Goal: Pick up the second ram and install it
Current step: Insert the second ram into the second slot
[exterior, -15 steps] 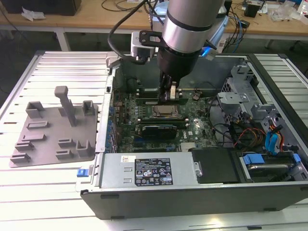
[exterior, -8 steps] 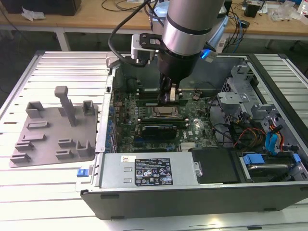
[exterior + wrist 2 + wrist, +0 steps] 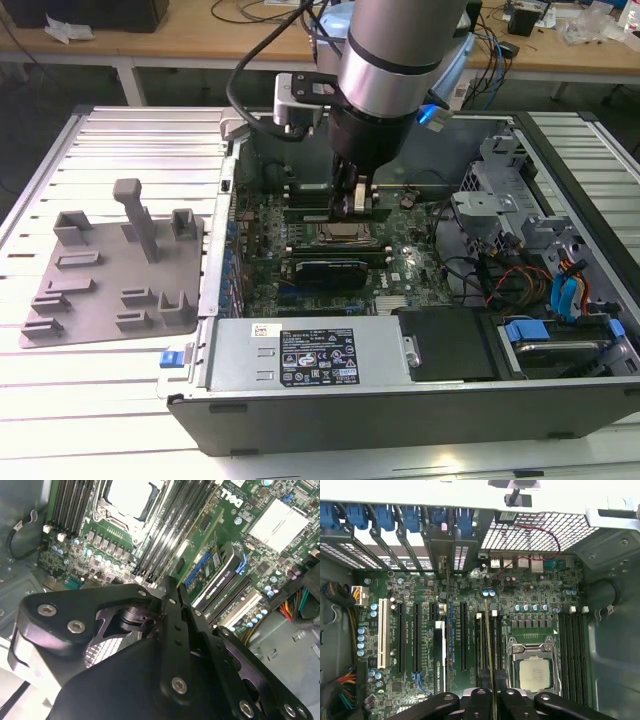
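A matte black metal gripper reaches down inside an open computer case, its fingers drawn narrow around the second ram, a thin green board seen edge-on. The stick stands upright directly beneath the gripper, over the long dark memory slots just beside the square silver processor. Whether it is seated, I cannot tell. Well off to the side of the gripper, outside the case, lies a grey plastic fixture plate with blocky slots.
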